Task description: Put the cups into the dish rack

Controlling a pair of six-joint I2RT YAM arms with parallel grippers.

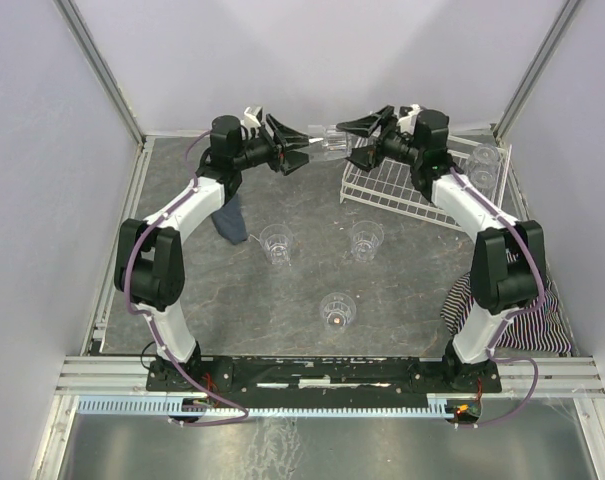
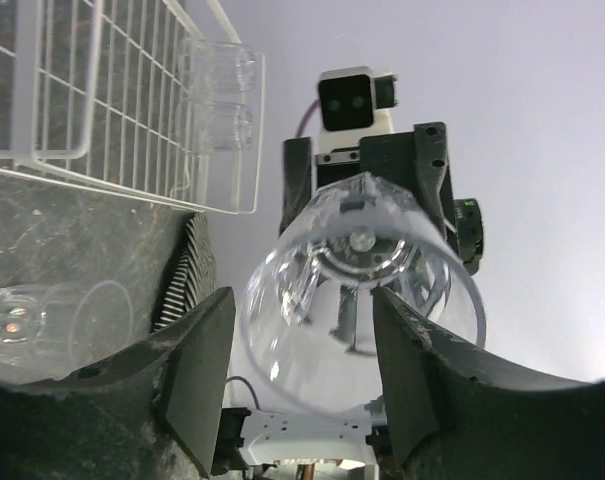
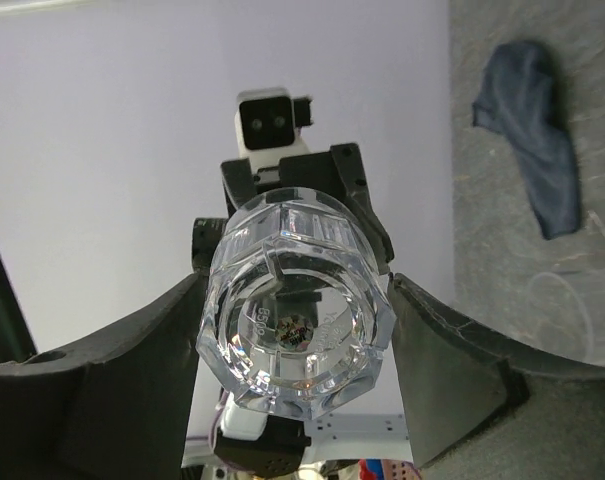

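Observation:
A clear cup (image 1: 329, 146) hangs on its side in the air between my two grippers, left of the dish rack (image 1: 382, 188). My right gripper (image 1: 348, 142) is shut on its base end; in the right wrist view the fingers (image 3: 152, 370) press both sides of the cup (image 3: 294, 320). My left gripper (image 1: 304, 150) is open at the cup's mouth (image 2: 357, 250), with a gap by its left finger (image 2: 197, 370). Two cups (image 1: 483, 168) stand in the rack's far right corner. Three cups stand on the table (image 1: 276, 243), (image 1: 366, 240), (image 1: 338, 311).
A dark blue cloth (image 1: 229, 220) lies by the left arm and also shows in the right wrist view (image 3: 530, 130). A striped cloth (image 1: 542, 322) lies at the right arm's base. The left wrist view shows the rack (image 2: 82, 110) and a cup on the table (image 2: 42, 320).

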